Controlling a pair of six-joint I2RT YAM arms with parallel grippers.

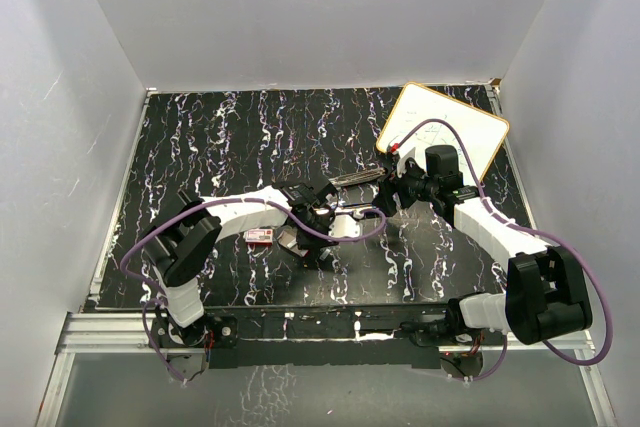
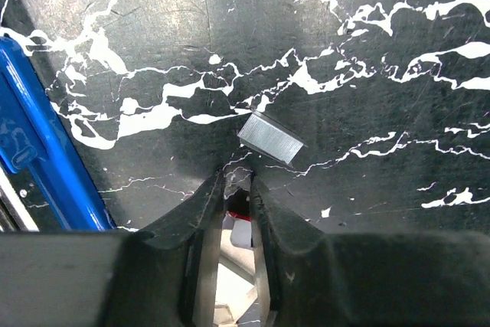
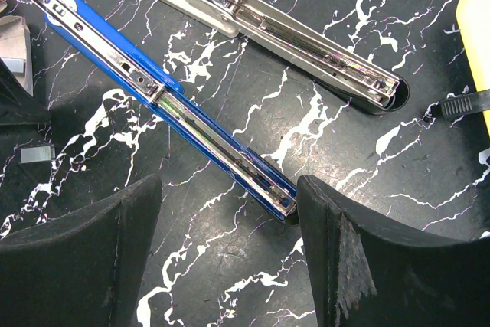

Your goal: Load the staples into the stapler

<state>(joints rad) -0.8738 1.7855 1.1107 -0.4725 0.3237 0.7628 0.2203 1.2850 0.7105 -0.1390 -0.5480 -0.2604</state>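
Left wrist, left hand (image 2: 237, 185) beside tan tray (image 2: 230, 262), ridged silver staples (image 2: 269, 138), right hand (image 3: 228, 185) wide

Before you lies a black table (image 1: 200, 147) veined with white marbling, closed in on three sides by plain white walls (image 1: 300, 17). At its far right corner a whiteboard (image 1: 430, 102) with a yellow-orange frame lies flat and askew, faint lines drawn on it. A small black ribbed piece (image 3: 457, 104) lies just beside its yellow edge. A silver metal rail (image 1: 110, 332) runs along the near edge.
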